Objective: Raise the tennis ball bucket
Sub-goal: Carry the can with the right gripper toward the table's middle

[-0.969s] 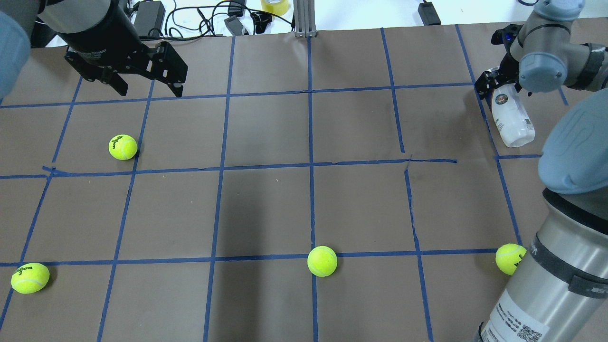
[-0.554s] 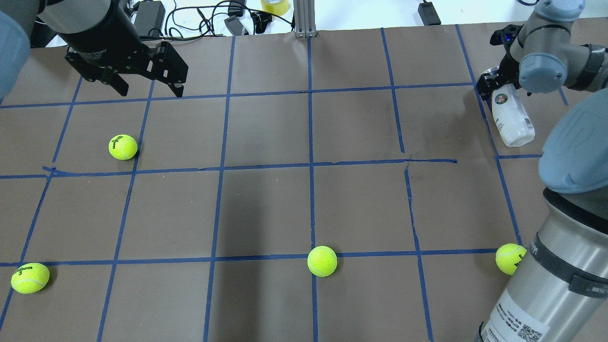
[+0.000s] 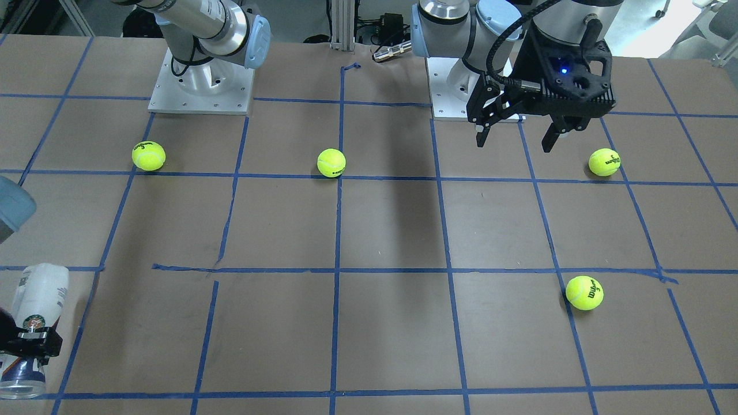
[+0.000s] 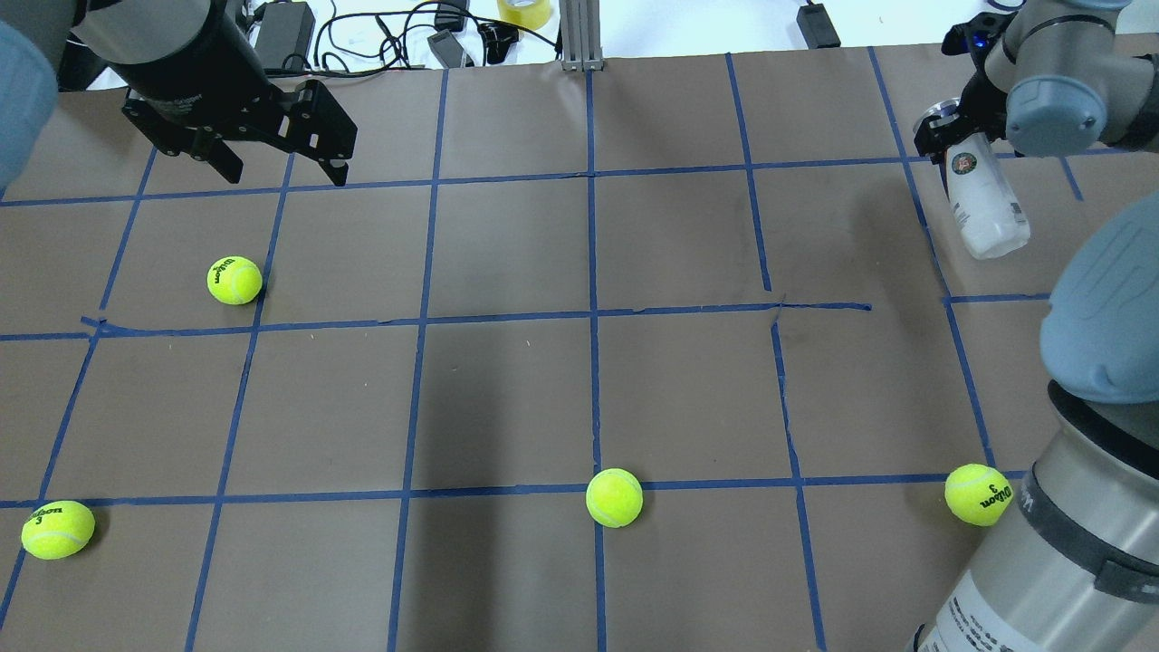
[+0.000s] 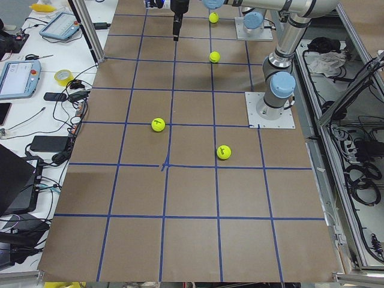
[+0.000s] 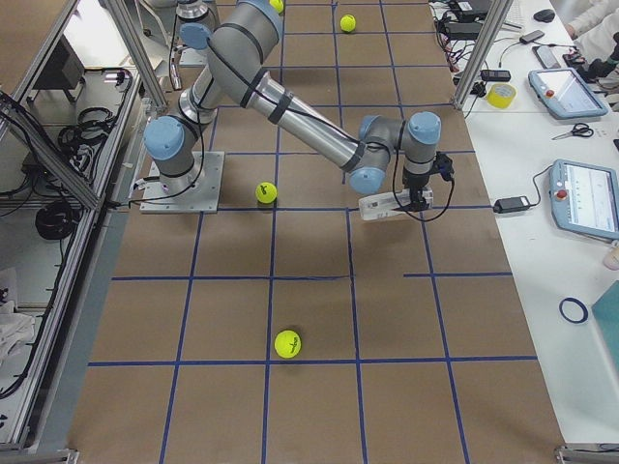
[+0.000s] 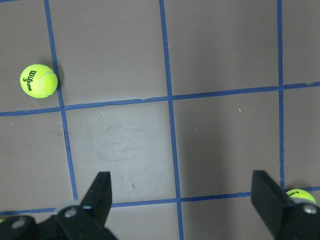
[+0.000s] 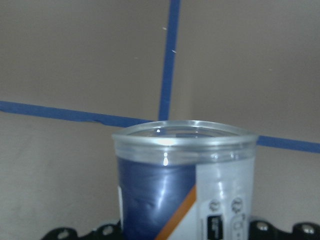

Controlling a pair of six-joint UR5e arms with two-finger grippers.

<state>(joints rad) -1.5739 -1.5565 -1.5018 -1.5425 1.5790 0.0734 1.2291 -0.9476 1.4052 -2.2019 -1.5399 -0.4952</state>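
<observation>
The tennis ball bucket (image 4: 989, 206) is a clear can with a white and navy label. My right gripper (image 4: 942, 136) is shut on it near its open end, at the table's far right. The can hangs tilted, its closed end pointing back toward the robot, and appears just off the paper. It also shows in the front-facing view (image 3: 36, 297), the right view (image 6: 380, 206) and the right wrist view (image 8: 185, 180), where its open rim fills the frame. My left gripper (image 4: 285, 172) is open and empty, above the far left of the table.
Several yellow-green tennis balls lie on the brown, blue-taped table (image 4: 507, 398): one at far left (image 4: 234, 281), one at near left (image 4: 56, 530), one at near centre (image 4: 614, 497), one by my right arm's base (image 4: 978, 493). Cables and a tape roll (image 4: 523, 11) lie beyond the far edge.
My right gripper has risen and moved toward the far edge with the can. The can's closed end has come up from where it lay. The left arm has not moved.
</observation>
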